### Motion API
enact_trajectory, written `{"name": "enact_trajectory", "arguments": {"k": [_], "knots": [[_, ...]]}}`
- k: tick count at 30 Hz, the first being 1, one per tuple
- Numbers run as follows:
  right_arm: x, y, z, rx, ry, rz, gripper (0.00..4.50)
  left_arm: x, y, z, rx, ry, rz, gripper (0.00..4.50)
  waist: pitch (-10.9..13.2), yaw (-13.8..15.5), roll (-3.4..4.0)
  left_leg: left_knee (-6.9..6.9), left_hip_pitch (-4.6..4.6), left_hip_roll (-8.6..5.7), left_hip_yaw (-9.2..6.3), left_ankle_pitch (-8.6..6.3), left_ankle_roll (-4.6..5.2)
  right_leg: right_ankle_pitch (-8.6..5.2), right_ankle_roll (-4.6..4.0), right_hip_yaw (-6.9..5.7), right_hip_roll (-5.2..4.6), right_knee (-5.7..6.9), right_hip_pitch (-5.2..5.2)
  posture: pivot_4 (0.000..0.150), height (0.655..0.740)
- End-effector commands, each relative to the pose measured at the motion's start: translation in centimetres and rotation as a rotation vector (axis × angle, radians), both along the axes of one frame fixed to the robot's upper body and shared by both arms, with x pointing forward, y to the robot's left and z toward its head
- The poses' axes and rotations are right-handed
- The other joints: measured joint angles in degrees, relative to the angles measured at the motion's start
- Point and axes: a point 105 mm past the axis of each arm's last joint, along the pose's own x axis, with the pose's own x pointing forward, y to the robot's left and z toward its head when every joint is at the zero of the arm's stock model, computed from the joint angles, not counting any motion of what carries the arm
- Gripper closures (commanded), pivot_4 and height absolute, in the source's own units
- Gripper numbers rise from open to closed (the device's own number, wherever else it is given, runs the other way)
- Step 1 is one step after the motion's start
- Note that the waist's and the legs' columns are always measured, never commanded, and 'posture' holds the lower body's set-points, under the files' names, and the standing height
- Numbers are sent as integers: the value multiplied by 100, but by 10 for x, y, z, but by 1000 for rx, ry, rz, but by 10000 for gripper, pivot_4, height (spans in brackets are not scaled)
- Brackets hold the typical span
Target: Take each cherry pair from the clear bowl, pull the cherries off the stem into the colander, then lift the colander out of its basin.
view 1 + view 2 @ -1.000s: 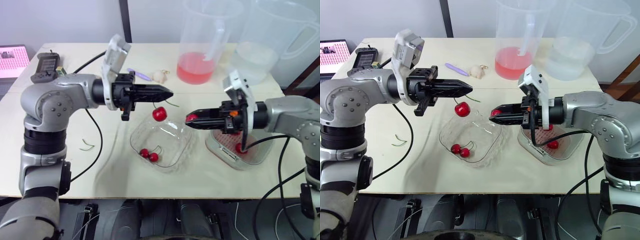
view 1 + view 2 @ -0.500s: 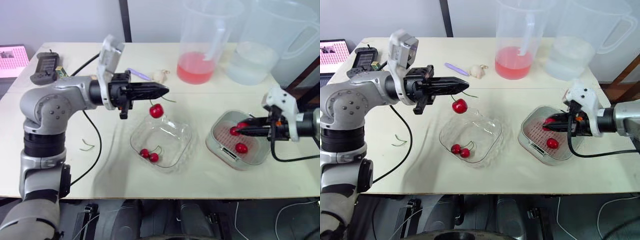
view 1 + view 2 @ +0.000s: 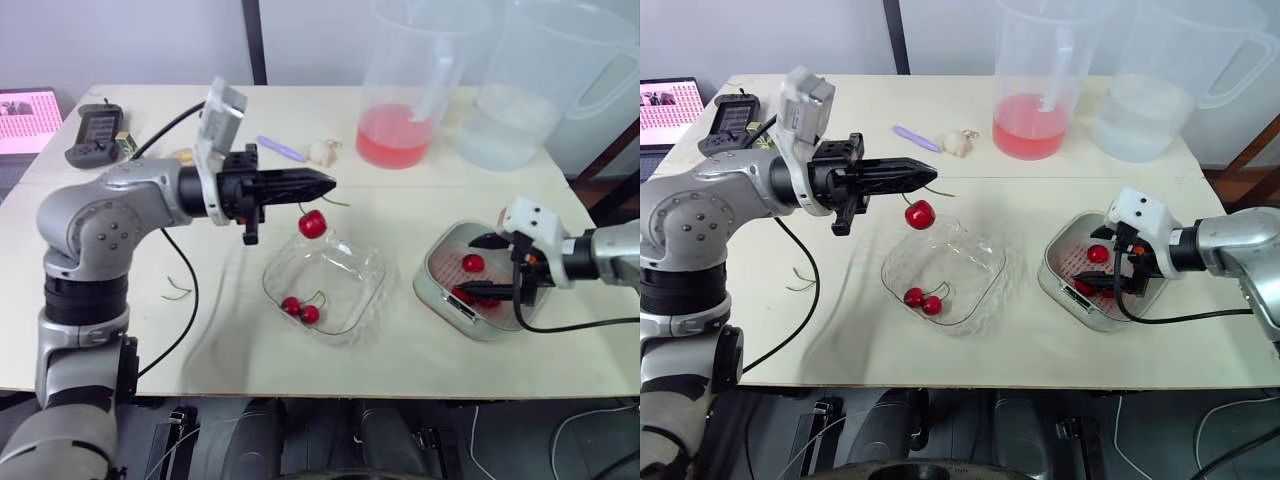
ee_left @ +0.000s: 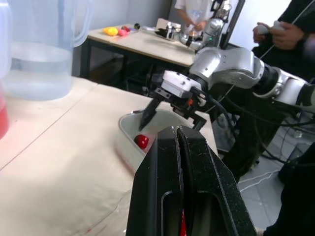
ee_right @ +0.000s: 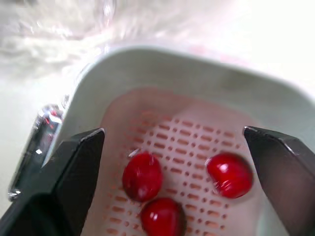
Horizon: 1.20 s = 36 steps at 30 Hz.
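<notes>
Left claw (image 3: 330, 184) pinches the stem (image 3: 946, 193); the cherry (image 3: 312, 224) hangs just below its tips. Right claw (image 3: 478, 270), spread wide over the colander (image 5: 187, 142), stands well apart to that cherry's right.

Pale table (image 3: 300, 370), grey wall (image 3: 120, 40) behind, dark upright post (image 3: 252, 40)

Pitcher of red liquid (image 3: 405, 100), water pitcher (image 3: 512, 110), black handset (image 3: 92, 133)
</notes>
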Motion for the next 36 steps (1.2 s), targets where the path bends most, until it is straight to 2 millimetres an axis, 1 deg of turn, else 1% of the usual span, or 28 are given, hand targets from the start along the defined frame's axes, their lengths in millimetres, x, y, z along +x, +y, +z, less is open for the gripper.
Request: {"name": "enact_trajectory", "arguments": {"k": [1,2,4,5,6,9,11,13,16,18,22,26,30,33,35,36], "knots": [[-10,22,56,193,-60,82,227,-3,3,20,-70,-47,-7,45000,2,-13,4,0,0,0,0,0,0,0,0,0,0,0,0,1500,7383],[-15,29,64,241,-54,109,227,-3,2,20,-72,-44,-10,45000,3,-22,4,0,0,0,0,0,0,1,-2,1,0,0,0,1500,7383],[-23,51,79,352,-61,183,227,-2,-1,20,-71,-43,-20,45000,1,-15,1,-2,1,2,-5,0,0,4,-6,0,4,3,0,1500,7383],[-25,58,84,385,-66,206,227,-2,-2,20,-71,-43,-25,45000,0,-15,0,-3,2,4,-8,0,0,6,-9,-2,8,2,1,1500,7383],[-28,70,88,429,-72,238,227,-2,-4,21,-73,-43,-33,45000,0,-12,-1,-3,4,5,-9,0,0,11,-17,-3,9,3,2,1500,7383],[-29,93,90,475,-94,281,227,-2,-7,23,-80,-42,-49,45000,0,-2,-2,0,3,4,-10,0,0,12,-19,-3,9,2,3,1500,7383],[-24,111,86,472,-121,297,227,-1,-11,22,-80,-32,-65,45000,0,-3,-2,1,1,2,-8,0,0,12,-18,-2,5,1,3,1500,7383],[-16,123,85,477,-147,291,227,0,-13,20,-78,-26,-71,45000,0,-1,-2,1,0,1,-7,0,0,12,-18,-2,4,0,3,1500,7383],[-8,134,85,461,-176,284,227,1,-15,21,-74,-27,-77,45000,1,3,-1,0,-1,1,-8,0,0,12,-19,-2,5,1,3,1500,7383],[-7,139,89,465,-183,292,227,1,-15,22,-69,-31,-79,45000,1,-1,-1,0,-6,1,-8,0,0,13,-19,-2,5,1,-1,1500,7383],[-13,151,96,506,-166,348,227,2,-15,24,-62,-41,-78,45000,1,-1,-1,-1,-7,1,-9,0,0,13,-18,-3,5,1,-2,1500,7383],[-15,164,100,570,-148,378,227,0,-15,25,-59,-44,-78,45000,1,-12,-1,0,-6,2,-9,0,0,13,-18,-3,5,3,-2,1500,7383],[-15,172,97,592,-128,383,227,-2,-16,25,-58,-45,-80,45000,1,-11,-1,0,-6,2,-10,0,0,13,-18,-3,6,4,-2,1500,7383],[-15,178,91,595,-101,386,227,-2,-16,26,-57,-46,-82,45000,0,-11,-1,0,-6,2,-10,0,0,13,-18,-3,6,3,-2,1500,7383],[-13,179,87,587,-90,372,5784,-2,-16,26,-55,-50,-82,45000,1,-12,-1,0,-6,2,-10,0,0,13,-18,-3,6,4,-2,1500,7383],[-12,179,86,585,-86,367,9314,-2,-17,26,-54,-51,-83,45000,1,-12,-1,0,-6,2,-10,0,0,13,-18,-3,6,4,-1,1500,7383]]}}
